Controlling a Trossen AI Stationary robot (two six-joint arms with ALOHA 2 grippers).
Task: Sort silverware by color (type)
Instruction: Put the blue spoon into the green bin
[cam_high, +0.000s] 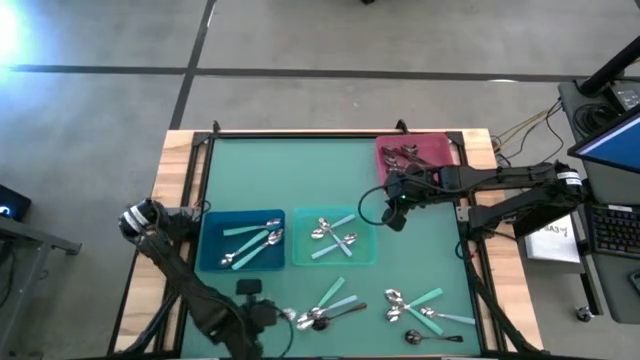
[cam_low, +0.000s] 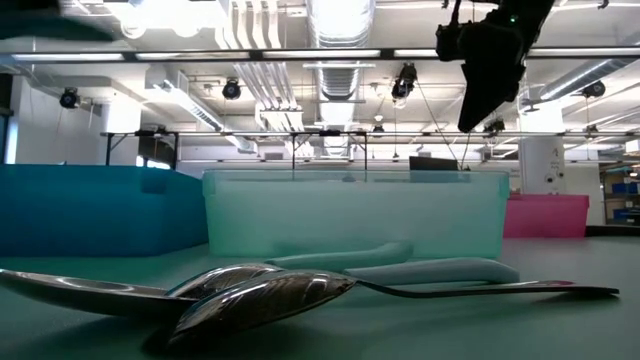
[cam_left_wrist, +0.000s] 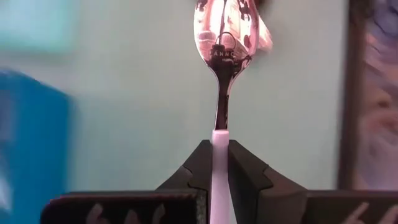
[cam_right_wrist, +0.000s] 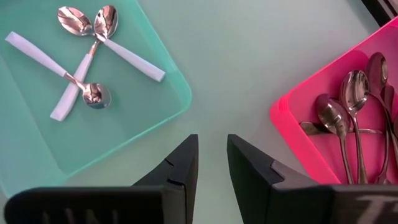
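Observation:
My left gripper (cam_high: 278, 315) is low at the table's near edge, shut on a light-handled spoon (cam_left_wrist: 224, 37) whose shiny bowl points away from the fingers. More spoons lie loose on the green mat, one cluster (cam_high: 325, 308) right beside that gripper and another (cam_high: 425, 310) nearer the right. My right gripper (cam_high: 395, 217) hangs open and empty high over the mat, between the teal bin (cam_right_wrist: 155, 118) and the pink bin (cam_right_wrist: 292, 130). The teal bin holds three light-handled spoons (cam_right_wrist: 84, 59). In the pink bin lie all-metal spoons (cam_right_wrist: 348, 118). My left gripper pinches the spoon's light handle (cam_left_wrist: 219, 142) between its two fingers (cam_left_wrist: 200, 167), close to where the handle meets the metal neck. The fingers lie along the spoon, and its bowl sticks straight out ahead of them. The spoon is clear of the mat.
A blue bin (cam_high: 240, 240) left of the teal one holds a few light-handled spoons. The table's black frame rails (cam_high: 470, 230) run along its sides. In the low view three shiny spoons (cam_low: 260, 295), two with light handles (cam_low: 430, 270), lie in front of the bins.

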